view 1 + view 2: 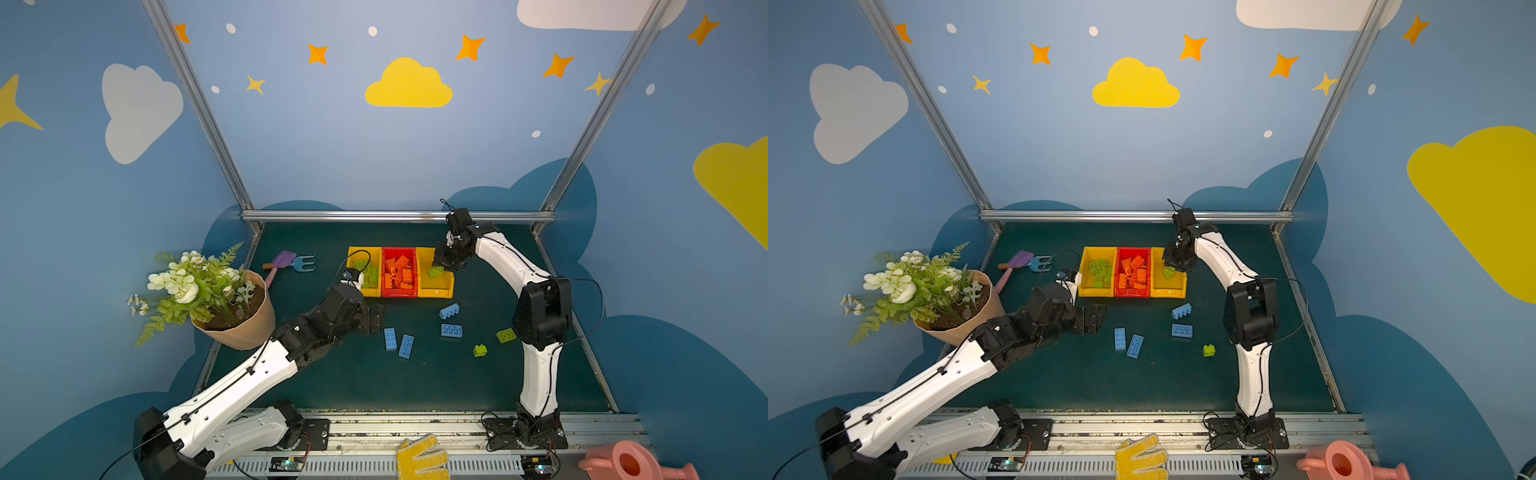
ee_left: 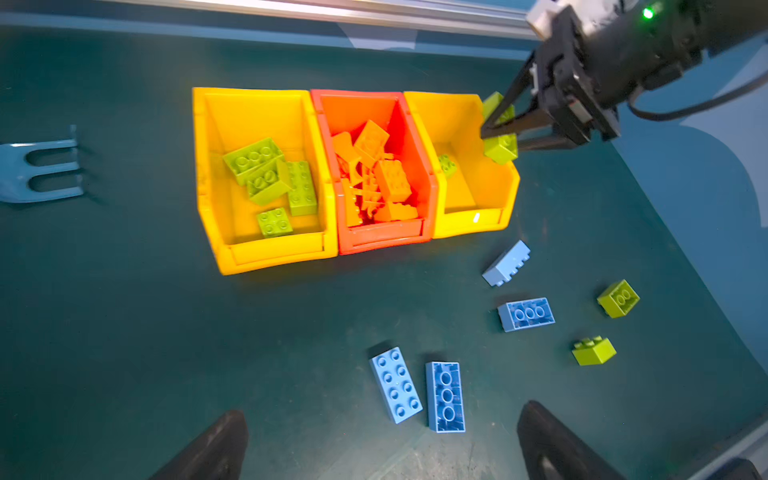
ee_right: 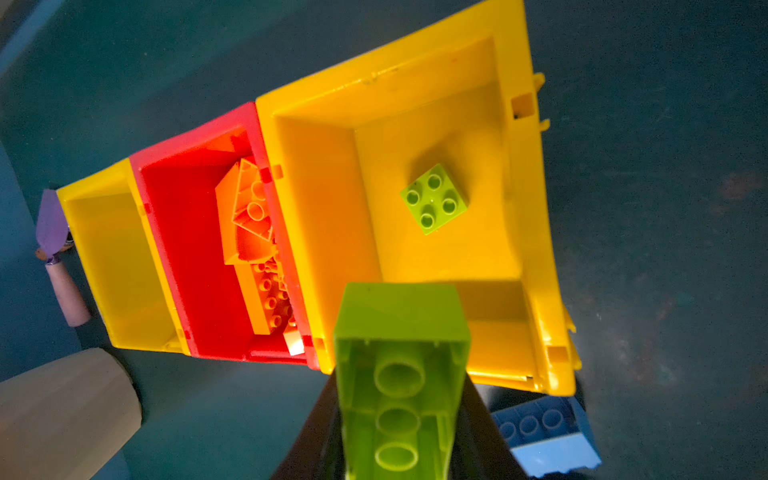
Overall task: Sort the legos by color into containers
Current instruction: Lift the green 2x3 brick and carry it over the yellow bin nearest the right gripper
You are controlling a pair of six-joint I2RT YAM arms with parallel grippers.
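Observation:
Three joined containers stand at the back. The left yellow bin holds several lime legos, the red bin holds orange ones, and the right yellow bin holds one small lime brick. My right gripper hangs over that right bin, shut on a long lime brick, which also shows in a top view. My left gripper is open, high over the mat beside two light blue bricks. Two more blue bricks and two lime ones lie loose on the mat.
A tan flower pot stands at the left edge, close to my left arm. A purple trowel and a blue fork lie left of the bins. A yellow glove and a pink watering can sit off the front edge.

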